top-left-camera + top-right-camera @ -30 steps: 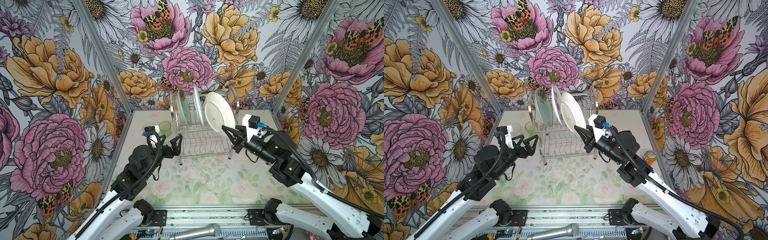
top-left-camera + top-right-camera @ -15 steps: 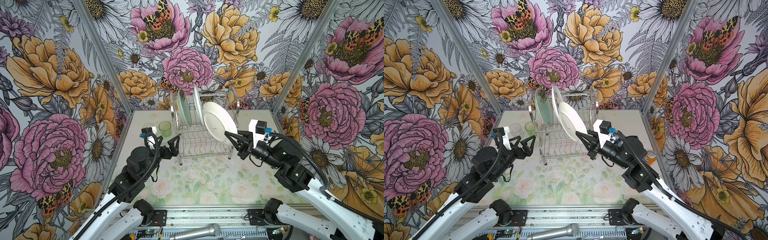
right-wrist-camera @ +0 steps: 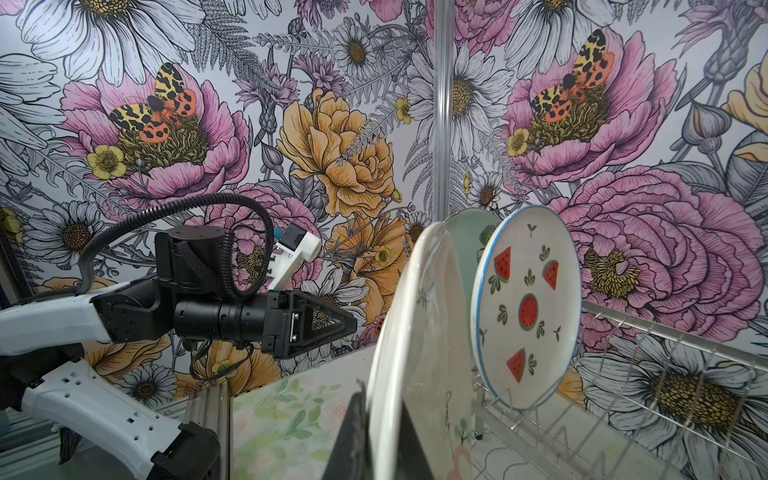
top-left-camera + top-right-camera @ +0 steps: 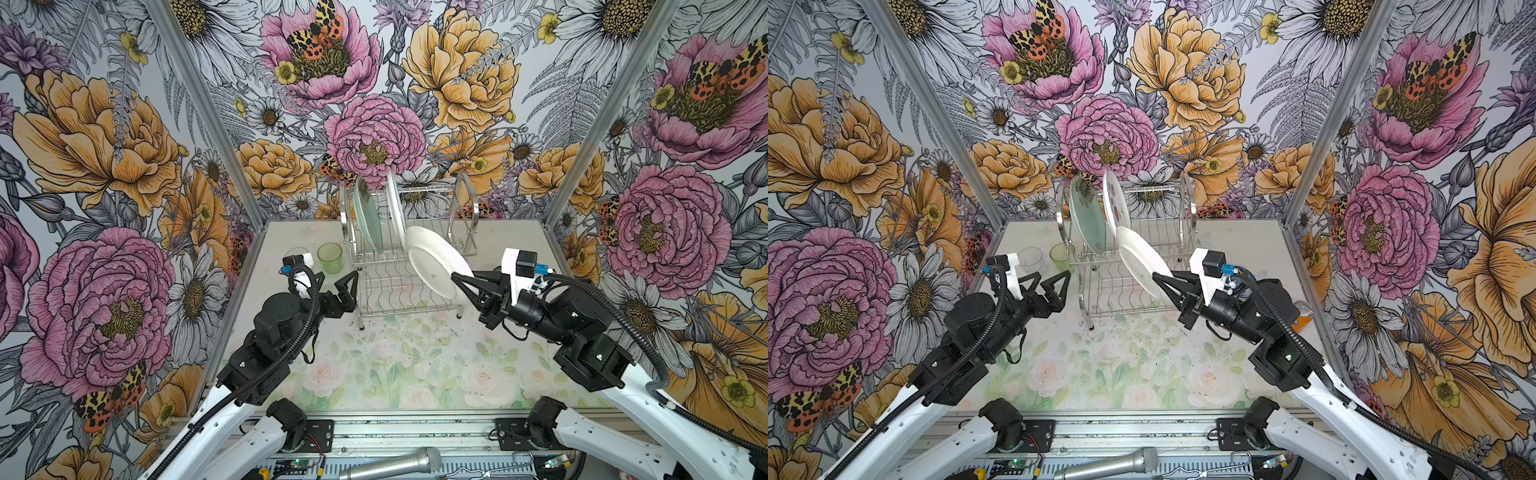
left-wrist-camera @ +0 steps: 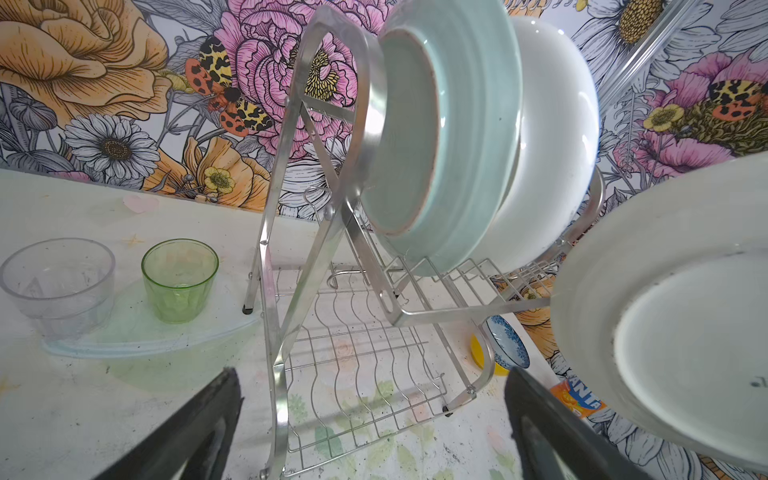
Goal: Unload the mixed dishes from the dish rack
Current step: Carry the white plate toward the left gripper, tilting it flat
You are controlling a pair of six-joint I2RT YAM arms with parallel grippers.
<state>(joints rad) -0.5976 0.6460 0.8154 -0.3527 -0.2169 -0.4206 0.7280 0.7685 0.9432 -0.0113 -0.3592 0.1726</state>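
Right wrist view: right gripper [image 3: 382,436] clamped on rim of cream plate [image 3: 419,332], held over near right corner of dish rack [image 4: 390,286]; left gripper [image 4: 336,278] with jaws apart. Best drawn clear of the rack before lowering flat onto the tabletop [image 4: 395,374].

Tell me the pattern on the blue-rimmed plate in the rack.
The plate shows red watermelon slices and green sprigs on white; clearest in the right wrist view.
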